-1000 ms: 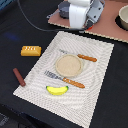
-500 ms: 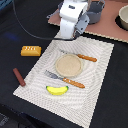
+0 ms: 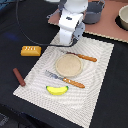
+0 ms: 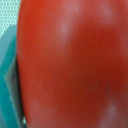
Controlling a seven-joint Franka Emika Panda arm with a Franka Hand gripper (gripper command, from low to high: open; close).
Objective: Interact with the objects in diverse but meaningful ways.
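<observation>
Close against the fingers (image 4: 10, 80) — red tomato (image 4: 75, 60), filling wrist view.

The white arm (image 3: 70, 22) reaches down from the far edge of the exterior view, its wrist pointing straight at the worktop. The pincer (image 3: 65, 42) hangs low beneath the wrist body, its fingers hidden behind that housing. The wrist view is too filled and blurred to show how the jaws stand.
</observation>
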